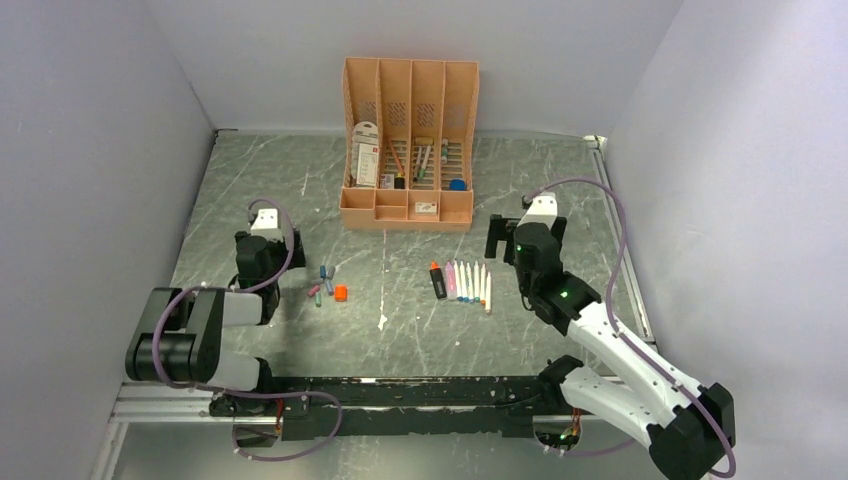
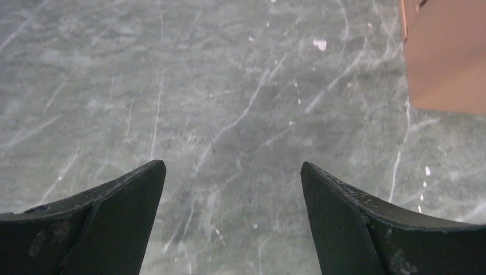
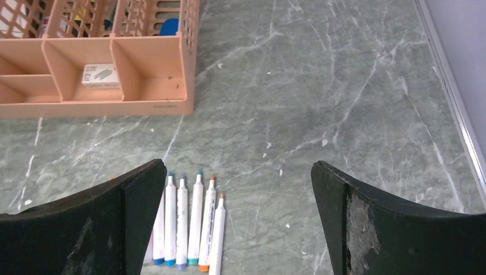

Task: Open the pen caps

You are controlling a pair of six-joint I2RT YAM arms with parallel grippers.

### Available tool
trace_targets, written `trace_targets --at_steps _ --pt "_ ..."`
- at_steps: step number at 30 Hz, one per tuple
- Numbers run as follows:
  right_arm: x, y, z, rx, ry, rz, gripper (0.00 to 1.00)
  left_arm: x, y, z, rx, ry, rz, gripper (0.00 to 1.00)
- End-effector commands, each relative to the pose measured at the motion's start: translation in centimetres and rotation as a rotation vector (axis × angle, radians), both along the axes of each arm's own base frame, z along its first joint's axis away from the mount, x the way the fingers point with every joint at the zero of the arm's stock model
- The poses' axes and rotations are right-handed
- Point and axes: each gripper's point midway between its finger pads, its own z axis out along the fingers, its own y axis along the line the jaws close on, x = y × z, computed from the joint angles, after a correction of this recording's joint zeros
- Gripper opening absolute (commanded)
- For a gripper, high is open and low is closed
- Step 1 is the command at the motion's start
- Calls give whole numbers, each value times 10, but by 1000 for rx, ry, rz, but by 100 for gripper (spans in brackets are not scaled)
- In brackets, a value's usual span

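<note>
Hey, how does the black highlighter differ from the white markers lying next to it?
The black highlighter has a dark, thick body; the white markers are pale and slim. The highlighter looks slightly shorter than the markers. Both lie flat side by side, coloured tips toward the organizer.

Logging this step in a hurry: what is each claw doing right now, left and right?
Left claw: open, holding nothing.
Right claw: open, holding nothing.

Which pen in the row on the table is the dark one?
The pen at the left end of the row. It is black and thick with an orange tip; the other pens are slim and pale.
</note>
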Motion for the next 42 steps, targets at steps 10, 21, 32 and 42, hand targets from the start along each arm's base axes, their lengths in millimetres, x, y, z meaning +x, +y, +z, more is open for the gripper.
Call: trace_targets --at_steps 10,21,32,42 --pt "26 -23 -21 -12 -95 -168 100 41 -2 20 29 -151 -68 99" --pt "48 -85 -65 -31 -83 -337 100 40 -2 19 33 -177 -70 99" --pt "73 -101 -102 -182 -38 -369 100 40 -2 20 38 -182 -69 99" --pt "79 -117 -117 -143 -76 -386 100 40 -2 20 40 -179 -67 99"
